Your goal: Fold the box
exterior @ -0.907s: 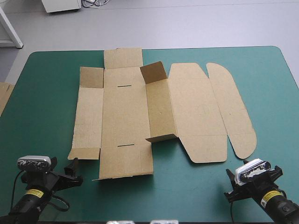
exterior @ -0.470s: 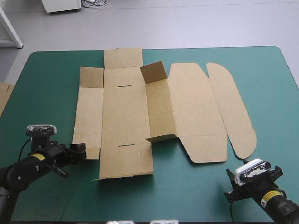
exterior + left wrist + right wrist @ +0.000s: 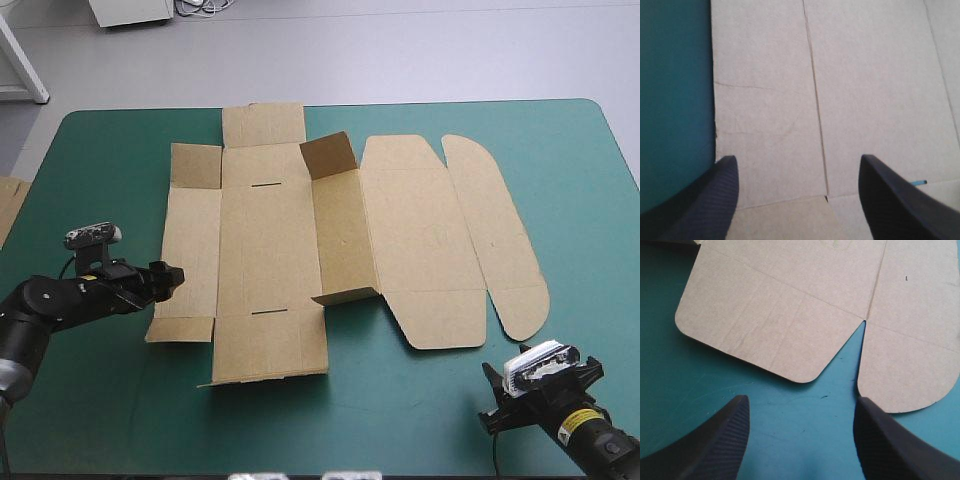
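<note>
Two black arms, each ended in two fins.
The left arm (image 3: 55, 302) and right arm (image 3: 603, 448) are cased in rounded black segments; a yellow label (image 3: 572, 428) is borne by the right one. The black fingers (image 3: 705, 205) of the left gripper (image 3: 796, 157) and right gripper (image 3: 801, 399) are finely ribbed and curved to blunt tips.

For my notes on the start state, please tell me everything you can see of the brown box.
The box is a cut sheet of brown board, lying mostly flat at the middle of the teal-green table. Creases divide it into panels; the centre panel has two short slots. One wall beside that panel is raised, with an end flap upright. The lid, with rounded flaps, lies flat at the right. The open left gripper is over its left edge; it is not touching the box.
</note>
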